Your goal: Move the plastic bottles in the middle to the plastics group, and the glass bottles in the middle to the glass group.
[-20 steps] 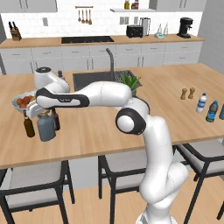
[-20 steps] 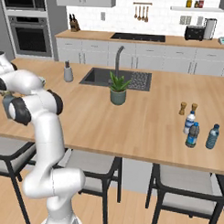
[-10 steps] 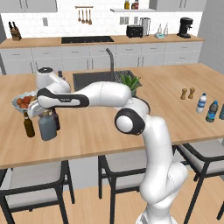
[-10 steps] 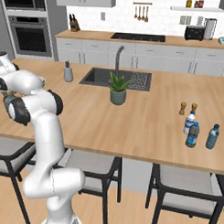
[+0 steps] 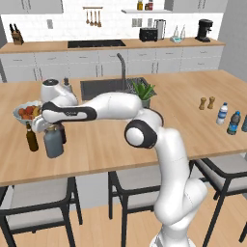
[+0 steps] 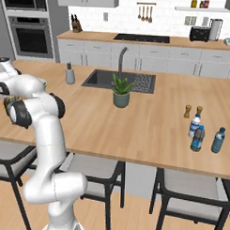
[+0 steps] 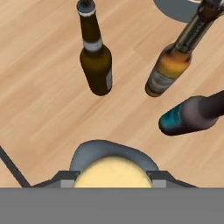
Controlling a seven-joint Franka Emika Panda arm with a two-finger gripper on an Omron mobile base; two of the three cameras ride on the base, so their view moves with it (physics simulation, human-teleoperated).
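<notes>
My gripper (image 5: pixel 50 129) is shut on the neck of the grey-blue flask (image 5: pixel 53 144) at the counter's left end, close to the front edge. In the hand view the flask's cork (image 7: pixel 110 171) sits between the fingertips, with its grey shoulders (image 7: pixel 87 152) below. Just beyond it stand a dark brown-olive bottle (image 7: pixel 97 61), a smaller amber bottle (image 7: pixel 167 70) and the dark beer bottle with a blue label (image 7: pixel 188 116). The brown-olive bottle (image 5: pixel 32 138) is left of the flask. Three plastic bottles stand together at the far right: clear (image 6: pixel 195 125), dark blue (image 6: pixel 197 138), blue-tinted (image 6: pixel 218 140).
A fruit bowl (image 5: pixel 25 112) stands behind the glass bottles. A potted plant (image 6: pixel 121 91) is beside the sink (image 6: pixel 119 80), with a grey soap dispenser (image 6: pixel 70 75) to its left. Wooden shakers (image 5: pixel 207 102) stand near the plastic bottles. Stools line the front.
</notes>
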